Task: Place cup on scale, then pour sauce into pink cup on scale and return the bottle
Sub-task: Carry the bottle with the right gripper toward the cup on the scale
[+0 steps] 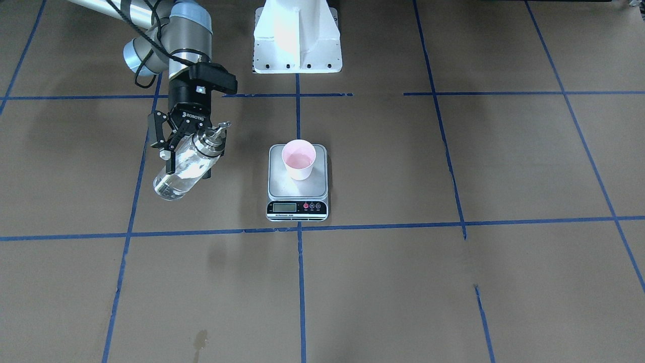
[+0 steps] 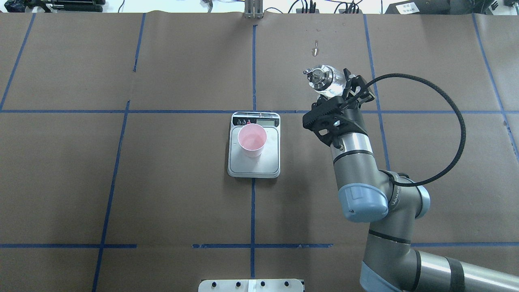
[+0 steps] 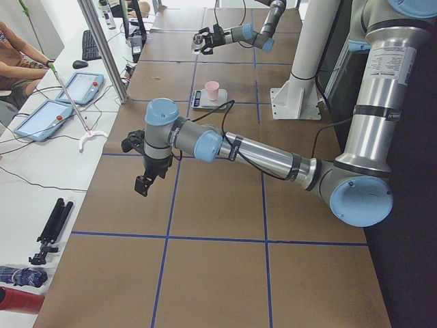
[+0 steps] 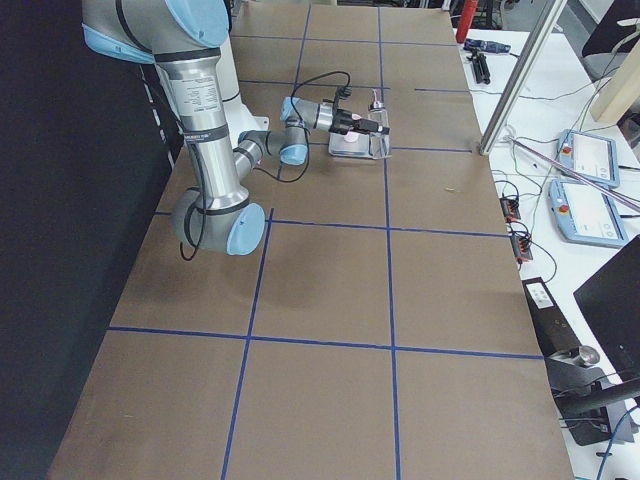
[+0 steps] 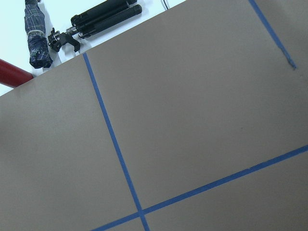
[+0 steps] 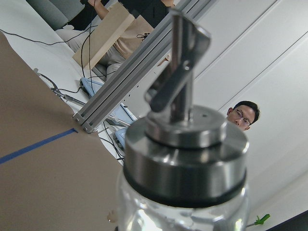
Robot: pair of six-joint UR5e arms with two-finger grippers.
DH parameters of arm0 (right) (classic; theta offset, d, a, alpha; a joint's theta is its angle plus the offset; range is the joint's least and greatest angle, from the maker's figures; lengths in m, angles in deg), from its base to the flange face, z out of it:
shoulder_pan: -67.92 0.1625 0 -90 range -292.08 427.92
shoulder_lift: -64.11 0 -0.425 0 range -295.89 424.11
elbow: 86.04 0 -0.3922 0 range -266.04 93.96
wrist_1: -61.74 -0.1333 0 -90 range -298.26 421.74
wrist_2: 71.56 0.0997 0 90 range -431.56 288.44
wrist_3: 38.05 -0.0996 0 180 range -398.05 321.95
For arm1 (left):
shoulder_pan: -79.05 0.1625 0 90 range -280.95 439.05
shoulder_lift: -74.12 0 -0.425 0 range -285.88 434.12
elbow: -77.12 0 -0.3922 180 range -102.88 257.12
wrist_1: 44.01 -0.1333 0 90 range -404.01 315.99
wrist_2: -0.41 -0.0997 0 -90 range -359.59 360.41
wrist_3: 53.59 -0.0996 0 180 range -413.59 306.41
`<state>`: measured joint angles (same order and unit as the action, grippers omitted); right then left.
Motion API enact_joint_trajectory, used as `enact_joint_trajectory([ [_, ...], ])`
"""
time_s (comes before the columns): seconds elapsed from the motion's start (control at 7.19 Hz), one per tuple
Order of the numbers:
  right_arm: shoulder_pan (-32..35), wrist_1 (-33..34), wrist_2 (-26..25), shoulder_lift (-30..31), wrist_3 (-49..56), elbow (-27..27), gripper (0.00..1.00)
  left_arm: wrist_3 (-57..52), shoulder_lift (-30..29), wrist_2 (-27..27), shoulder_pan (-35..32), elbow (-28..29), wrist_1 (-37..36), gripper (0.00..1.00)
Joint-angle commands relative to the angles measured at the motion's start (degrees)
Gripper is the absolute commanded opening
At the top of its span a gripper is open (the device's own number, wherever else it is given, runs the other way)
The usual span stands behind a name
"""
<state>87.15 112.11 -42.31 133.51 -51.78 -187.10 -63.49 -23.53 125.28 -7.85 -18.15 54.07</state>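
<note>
**Bottle held clear of the scale, cup in place**

Front view: your cup [image 1: 299, 159] stands upright on the scale [image 1: 297, 190], ready for weighing. Off to the scale's side, the right gripper [image 1: 184, 159] is clamped around the bottle [image 1: 176, 176], tilted spout-up, probably so no sauce [image 1: 165, 190] spills.

Overhead: the bottle hangs beyond the scale's display corner, well apart.

Left side view: the left gripper [image 3: 143, 181] hangs far from the scale, out of the way. Its fingers are apart.

Right wrist view: the spout cap [image 6: 185, 139] fills the frame.
</note>
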Motion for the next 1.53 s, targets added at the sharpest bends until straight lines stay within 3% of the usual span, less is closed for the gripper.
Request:
enact_joint_trajectory([
  [0.0, -2.87, 0.79, -4.28, -0.49, 4.91, 0.86, 0.0, -0.47, 0.96, 0.2, -0.46, 4.46, 0.44, 1.0],
  [0.84, -6.22, 1.57, -18.16, -6.81, 7.41, 15.08, 0.0, -0.48, 0.0, -0.06, -0.28, 8.69, 1.31, 1.0],
  [1.39, -6.31, 3.95, -22.92, -8.14, 13.62, 16.69, 0.0, -0.48, -0.35, -0.15, -0.19, 9.4, 1.41, 1.0],
])
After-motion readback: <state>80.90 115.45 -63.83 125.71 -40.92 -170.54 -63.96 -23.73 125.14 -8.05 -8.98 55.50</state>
